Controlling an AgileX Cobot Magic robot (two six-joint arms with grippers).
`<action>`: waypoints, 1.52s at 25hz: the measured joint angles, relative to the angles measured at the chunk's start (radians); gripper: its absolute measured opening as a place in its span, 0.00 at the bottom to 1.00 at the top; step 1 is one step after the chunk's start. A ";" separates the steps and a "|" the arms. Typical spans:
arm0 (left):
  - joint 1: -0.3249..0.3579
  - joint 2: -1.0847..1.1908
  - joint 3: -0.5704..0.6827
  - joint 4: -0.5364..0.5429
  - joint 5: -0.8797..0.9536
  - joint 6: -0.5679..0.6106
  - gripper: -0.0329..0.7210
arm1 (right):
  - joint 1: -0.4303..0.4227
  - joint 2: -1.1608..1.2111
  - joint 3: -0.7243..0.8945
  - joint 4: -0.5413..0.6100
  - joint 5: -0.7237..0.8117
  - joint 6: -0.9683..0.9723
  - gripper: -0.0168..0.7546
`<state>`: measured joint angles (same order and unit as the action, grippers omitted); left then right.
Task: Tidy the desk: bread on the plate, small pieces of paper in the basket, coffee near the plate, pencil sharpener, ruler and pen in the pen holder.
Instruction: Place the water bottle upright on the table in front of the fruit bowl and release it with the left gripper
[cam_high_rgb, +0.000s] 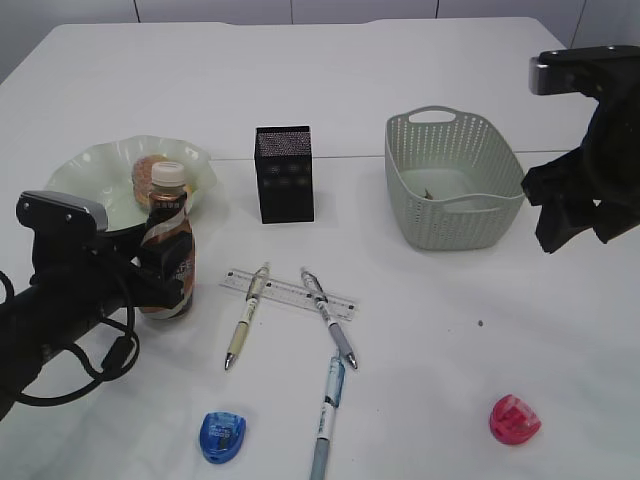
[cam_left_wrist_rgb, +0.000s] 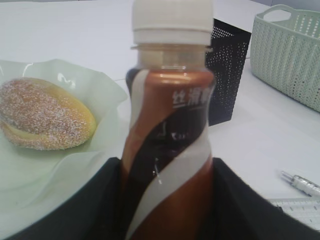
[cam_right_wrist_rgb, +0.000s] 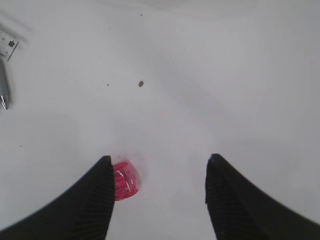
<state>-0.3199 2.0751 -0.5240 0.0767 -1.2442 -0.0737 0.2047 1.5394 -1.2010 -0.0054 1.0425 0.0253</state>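
The left claw (cam_left_wrist_rgb: 167, 200) is clamped on the coffee (cam_high_rgb: 167, 245), its fingers either side of the bottle's lower body, right beside the plate (cam_high_rgb: 85, 170) near the worktop's left edge. Bread (cam_high_rgb: 148, 172) already lies on the plate, and something dark, likely paper, lies inside the basket (cam_high_rgb: 452, 180) toward the far right.

The right claw (cam_right_wrist_rgb: 157, 200) hangs open and empty above the worktop near the right edge, with the red sharpener (cam_high_rgb: 514, 419) below it by the near edge.

Risks, as I judge them: the bottle is tall and narrow, so if the fingers part while it is tilted or not fully seated, it could topple onto the plate's wavy rim. Pulling the claw away sideways could also drag it over.

Still loose mid-worktop are the ruler (cam_high_rgb: 290, 293), three pens (cam_high_rgb: 247, 315), and a blue sharpener (cam_high_rgb: 222, 436) at the near edge; the holder (cam_high_rgb: 284, 174) stands behind them. A flat ruler is hard to pinch and may slip.
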 joint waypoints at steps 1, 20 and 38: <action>0.000 0.004 0.000 0.000 -0.007 0.000 0.54 | 0.000 0.000 0.000 -0.002 0.000 0.000 0.57; 0.000 0.011 -0.002 0.067 0.039 0.012 0.75 | 0.000 0.000 0.000 -0.014 0.000 0.000 0.57; 0.000 -0.098 0.006 0.045 0.097 0.052 0.84 | 0.000 0.000 0.000 -0.021 0.000 -0.001 0.57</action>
<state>-0.3199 1.9774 -0.5183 0.1217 -1.1467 -0.0214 0.2047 1.5394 -1.2010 -0.0268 1.0425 0.0246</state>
